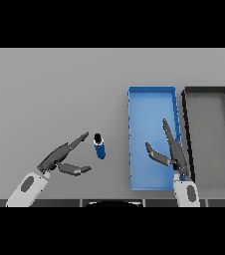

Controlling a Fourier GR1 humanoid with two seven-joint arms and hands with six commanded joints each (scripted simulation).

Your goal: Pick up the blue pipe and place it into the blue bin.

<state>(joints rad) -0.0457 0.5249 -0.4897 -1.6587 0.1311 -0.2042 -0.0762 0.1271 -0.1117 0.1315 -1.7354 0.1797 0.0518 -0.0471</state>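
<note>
The left hand (59,158) sits spread-fingered just beside the upright blue pipe (99,146), seemingly lining up a grasp, while the right hand (170,152) hovers, fingers apart, over the blue bin (152,102).

The pipe (99,147) stands on the table (50,89), left of two side-by-side bins (152,89)

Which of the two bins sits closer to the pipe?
The blue bin, left of the black bin; the blue pipe stands just off its left wall.
</note>
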